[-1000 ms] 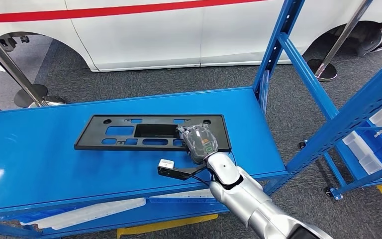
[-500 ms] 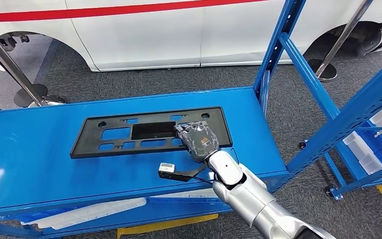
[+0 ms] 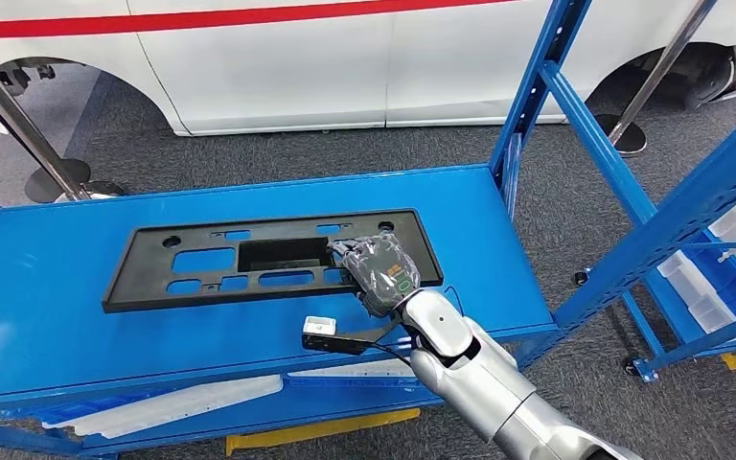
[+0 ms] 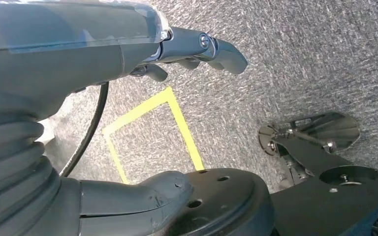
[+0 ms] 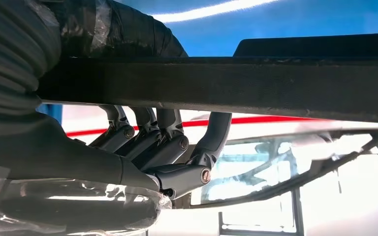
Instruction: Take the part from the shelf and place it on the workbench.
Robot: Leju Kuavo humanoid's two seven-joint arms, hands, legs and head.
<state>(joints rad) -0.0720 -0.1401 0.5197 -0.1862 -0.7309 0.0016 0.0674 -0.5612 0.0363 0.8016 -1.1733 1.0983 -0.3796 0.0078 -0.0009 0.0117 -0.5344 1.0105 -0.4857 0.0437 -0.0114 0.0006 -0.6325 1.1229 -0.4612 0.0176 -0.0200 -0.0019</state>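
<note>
Head view: right hand (image 3: 381, 271) gripping black flat part (image 3: 206, 266) at its near right end, fingers over the top, thumb underneath, part lying on or just above blue shelf (image 3: 77, 326), contact with the surface hard to tell. Long axis running left to right across the shelf, stretching well off to the hand's left, so load hanging to one side of the grasp. Right wrist view: dark fingers (image 5: 165, 142) curling over the part's edge, wrapped tight. Left wrist view: left hand (image 4: 197, 46) hanging over grey carpet, fingers loosely curled, holding nothing, far from the part. Workbench not visible anywhere. Far left end of part unobstructed; underside and fingertip contact hidden.
</note>
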